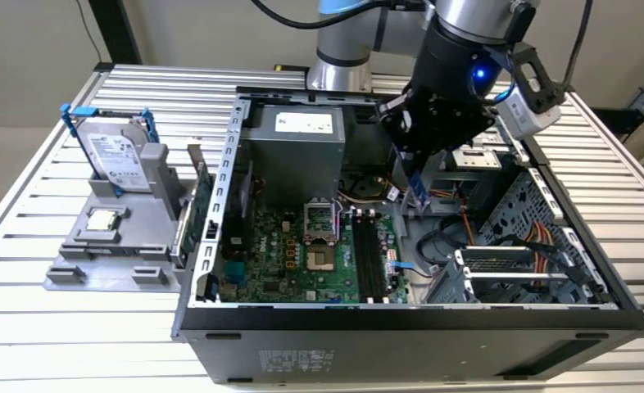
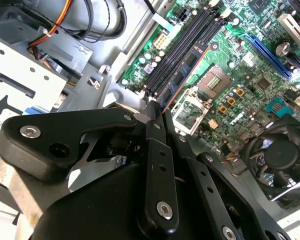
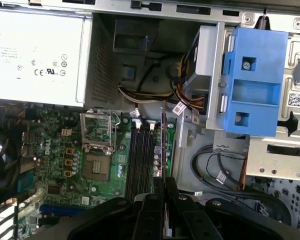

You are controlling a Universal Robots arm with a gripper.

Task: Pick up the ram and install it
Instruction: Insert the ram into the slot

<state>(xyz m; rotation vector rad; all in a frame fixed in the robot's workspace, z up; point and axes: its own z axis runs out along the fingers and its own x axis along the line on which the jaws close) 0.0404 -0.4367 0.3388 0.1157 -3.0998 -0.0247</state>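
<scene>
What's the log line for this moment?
phase: install, ram not seated | hand: shut on ram | ram: on edge, above the motherboard, by its black slots

The gripper (image 2: 157,109) is matt black. The ram (image 2: 187,70) is bluish circuit board; the drive caddy (image 3: 252,82), smooth blue plastic.

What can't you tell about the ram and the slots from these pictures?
- Exactly how far the ram is from the black slots: the second wrist view's angle leaves the gap's size unclear.
- The ram's gripped end: covered by the hand in both wrist views.
- Which slot lies under it: the exterior view shows it too small.
</scene>
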